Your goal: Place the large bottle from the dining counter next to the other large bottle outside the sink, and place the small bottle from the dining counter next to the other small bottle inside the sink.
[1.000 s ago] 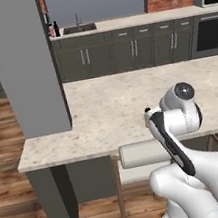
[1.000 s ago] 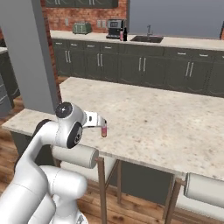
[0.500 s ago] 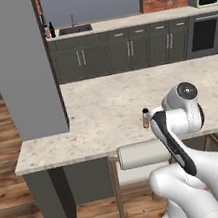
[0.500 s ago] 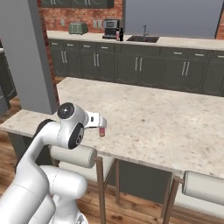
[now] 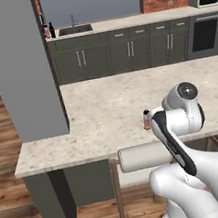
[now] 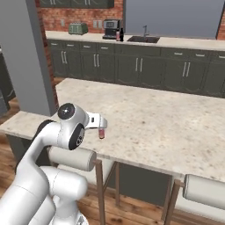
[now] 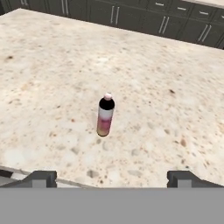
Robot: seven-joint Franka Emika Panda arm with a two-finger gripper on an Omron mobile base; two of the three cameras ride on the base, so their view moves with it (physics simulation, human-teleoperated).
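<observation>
The two-finger gripper (image 7: 112,178) is hovering with its dark tips spread wide and nothing between them, just short of the short slim pinkish-red bottle (image 7: 105,114), which is standing upright near the front edge of the long beige speckled stone dining counter (image 5: 106,111). Far beyond, a tall black bottle (image 5: 51,30) and a pink bottle (image 5: 46,31) are standing beside the dark recessed sink (image 5: 75,29) on the wall worktop.

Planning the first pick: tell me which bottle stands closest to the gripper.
The small bottle standing upright on the dining counter, directly ahead of the open gripper. The other bottles stand far off on the back worktop beside the sink.
</observation>
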